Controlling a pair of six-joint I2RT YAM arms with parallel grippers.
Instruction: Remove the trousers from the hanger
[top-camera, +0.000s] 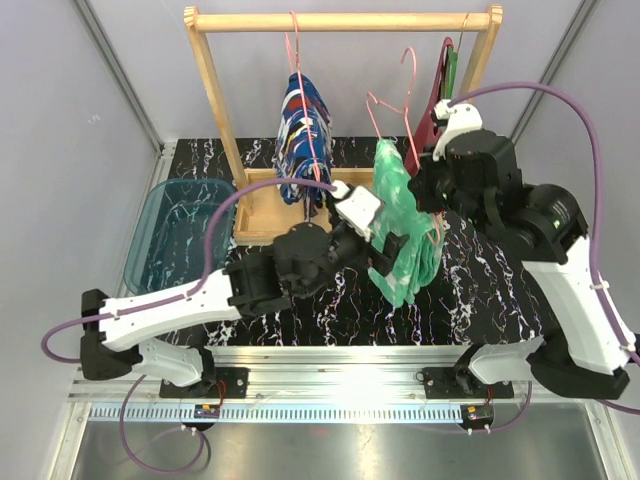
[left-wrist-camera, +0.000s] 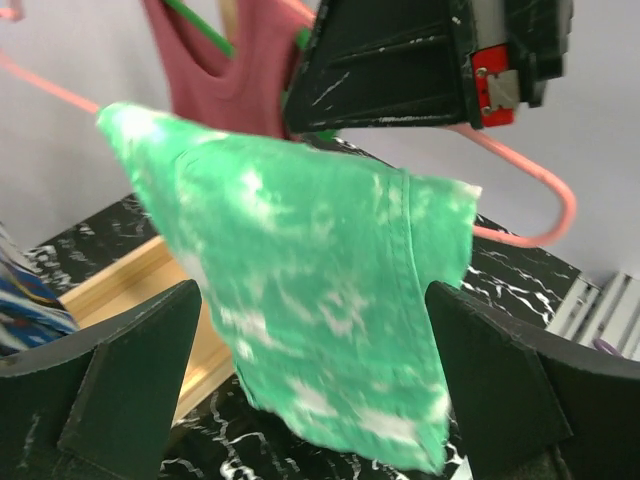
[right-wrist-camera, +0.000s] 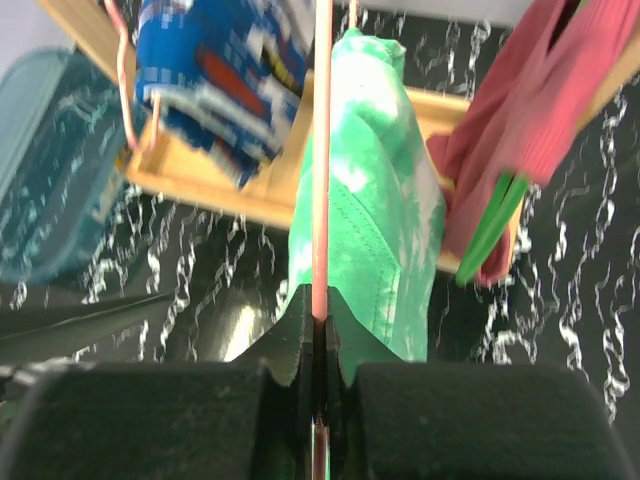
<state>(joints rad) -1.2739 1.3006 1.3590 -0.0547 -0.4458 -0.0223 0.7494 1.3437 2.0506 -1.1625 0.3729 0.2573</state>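
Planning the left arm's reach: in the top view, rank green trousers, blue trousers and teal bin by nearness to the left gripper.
1. green trousers, at the left gripper, centre.
2. blue trousers, hanging behind, to its left.
3. teal bin, far left.

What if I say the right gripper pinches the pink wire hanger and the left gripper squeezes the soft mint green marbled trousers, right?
Not quite: the left gripper is wide open around the soft mint green marbled trousers, as the left wrist view shows. The right gripper does pinch the pink wire hanger.
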